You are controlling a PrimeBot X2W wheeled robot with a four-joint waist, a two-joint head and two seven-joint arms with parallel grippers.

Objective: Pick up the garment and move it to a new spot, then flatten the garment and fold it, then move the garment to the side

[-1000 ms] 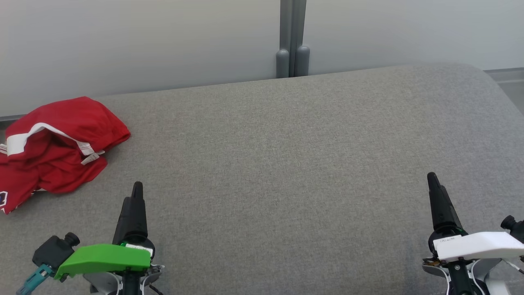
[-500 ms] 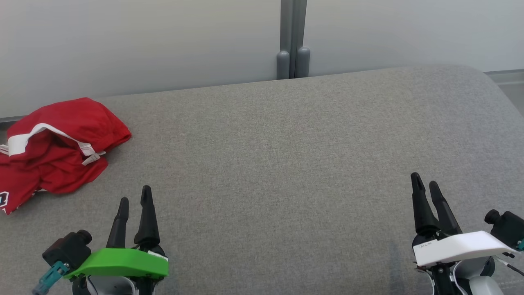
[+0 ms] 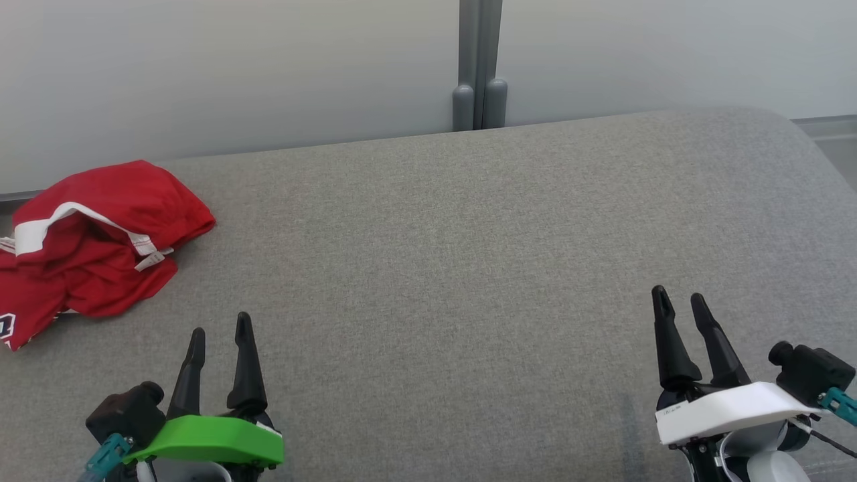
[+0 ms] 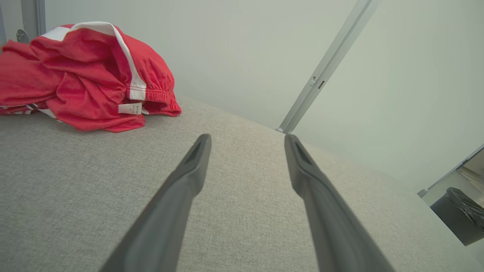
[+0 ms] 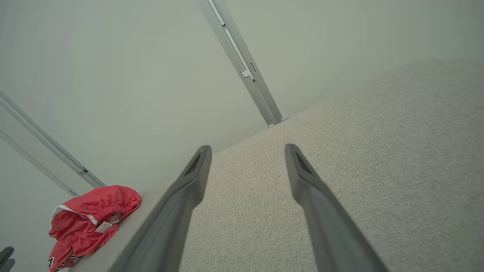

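Clothes come first in this job, and the red clothes (image 3: pixel 94 241) lie in a crumpled heap at about 9 o'clock in the head view. They sit near the far left edge of the big grey cushion (image 3: pixel 469 268), and part of the heap runs off that view's left side. A white stripe and a small white tag show on top.

The left gripper (image 3: pixel 220 324) is at 7 o'clock in the head view, with its two fingers spread wide and nothing between them. The right gripper (image 3: pixel 678 293) is at 4 o'clock, wide too and holding nothing. Both are well apart from the heap.

The step in hand looks like the reach to pick the clothes up; none of the job is done yet. The left gripper is the near one, so it should go. From it the heap (image 4: pixel 83 83) lies at about 10 o'clock.

To do it well, the fingers should come down over a thick bunch of cloth, not a thin edge, and then close tight. A grab at the tag or the stripe alone may slip. A grab near the middle of the heap should lift it all at once. The bare cushion at 12 o'clock looks like a good new spot, with room to flatten and fold. The right gripper (image 5: pixel 247 146) can wait until there is cloth to spread.
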